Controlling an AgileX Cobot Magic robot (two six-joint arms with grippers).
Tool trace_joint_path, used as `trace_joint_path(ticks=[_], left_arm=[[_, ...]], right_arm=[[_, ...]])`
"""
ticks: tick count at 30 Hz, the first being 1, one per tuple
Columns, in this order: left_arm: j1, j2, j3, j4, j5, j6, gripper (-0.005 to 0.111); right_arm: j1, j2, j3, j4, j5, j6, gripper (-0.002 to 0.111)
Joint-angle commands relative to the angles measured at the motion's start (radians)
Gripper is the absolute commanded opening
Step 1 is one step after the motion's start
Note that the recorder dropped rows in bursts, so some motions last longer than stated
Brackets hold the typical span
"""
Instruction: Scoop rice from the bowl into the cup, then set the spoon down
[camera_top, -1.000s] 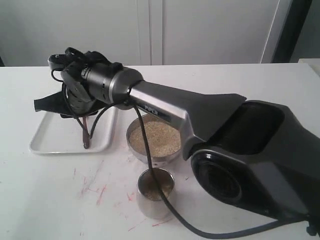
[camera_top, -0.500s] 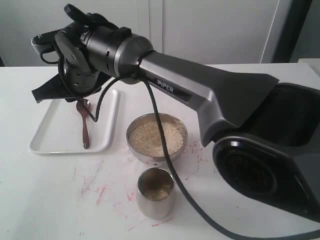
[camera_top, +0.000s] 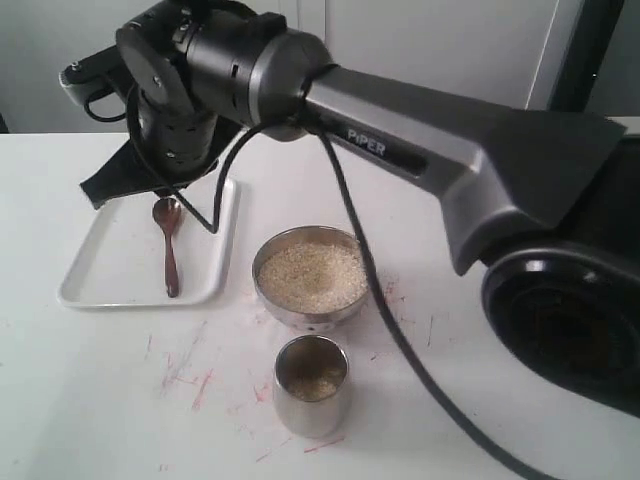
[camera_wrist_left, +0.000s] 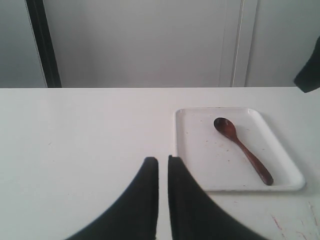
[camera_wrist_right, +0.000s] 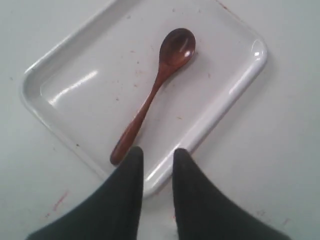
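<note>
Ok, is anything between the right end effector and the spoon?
Nothing visible. The spoon lies alone and flat in the white tray. The right end effector hangs above it, empty, with only open air between them.

Exterior camera sits raised at the near side of the table (camera_top: 90, 400), facing the far wall, with the right arm (camera_top: 450, 165) looming huge up close. Left wrist camera rides low at the near left, looking almost level toward that wall. Right wrist camera hangs close above, staring steeply down. All three share the tray (camera_top: 110, 285) and the spoon (camera_top: 169, 250).
</note>
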Motion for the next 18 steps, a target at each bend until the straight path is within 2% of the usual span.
trace_joint_path(ticks=[1,7,13,18], left_arm=[[-0.004,0.000,-0.007,-0.005,-0.004,-0.005,0.014],[-0.004,0.000,-0.007,-0.005,-0.004,-0.005,0.014],[-0.004,0.000,-0.007,-0.005,-0.004,-0.005,0.014],[-0.004,0.000,-0.007,-0.005,-0.004,-0.005,0.014]], right_arm=[[-0.063,-0.123,0.168,-0.004,-0.025,-0.074,0.017],[-0.099,-0.378,0.520,0.059,-0.231,-0.192,0.016],[-0.130,-0.599,0.858,0.057,-0.405,-0.194,0.016],[-0.164,-0.803,1.049,0.057,-0.549,-0.194,0.016]])
